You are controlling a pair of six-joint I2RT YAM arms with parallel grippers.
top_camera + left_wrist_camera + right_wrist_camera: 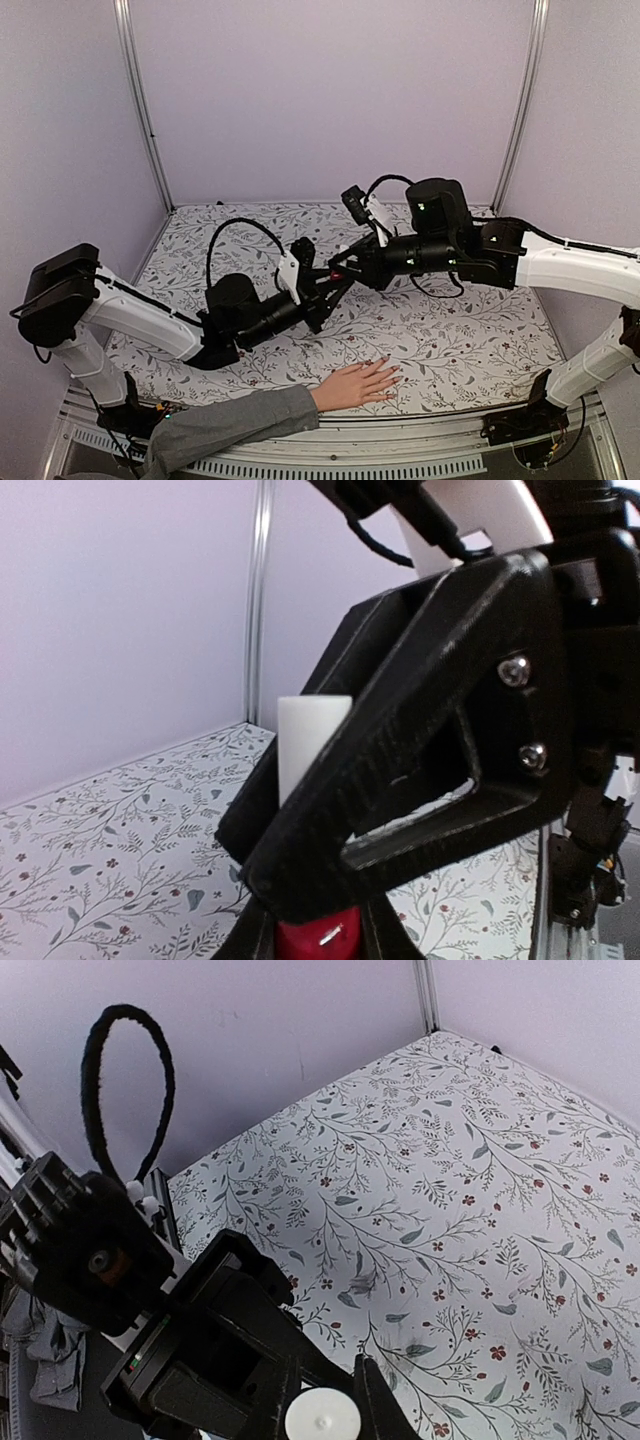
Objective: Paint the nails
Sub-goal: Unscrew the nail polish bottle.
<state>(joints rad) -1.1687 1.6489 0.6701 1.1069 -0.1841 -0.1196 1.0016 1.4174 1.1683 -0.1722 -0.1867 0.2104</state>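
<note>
Lilac walls close in a table draped in a white cloth printed with leafy sprigs [470, 340]. Above its middle the two black-and-white arms meet. The left gripper [328, 282] pinches a small red bottle [315, 942], and the right gripper [346, 263] has its fingers pressed onto the bottle's white cylindrical cap [322, 1418]. Near the front edge lies a pale flesh-coloured hand [352, 386] in a grey sleeve [240, 420], palm down, fingers spread. Its tiny oval nails [397, 376] point right, well apart from the bottle, their colour too small to judge.
</note>
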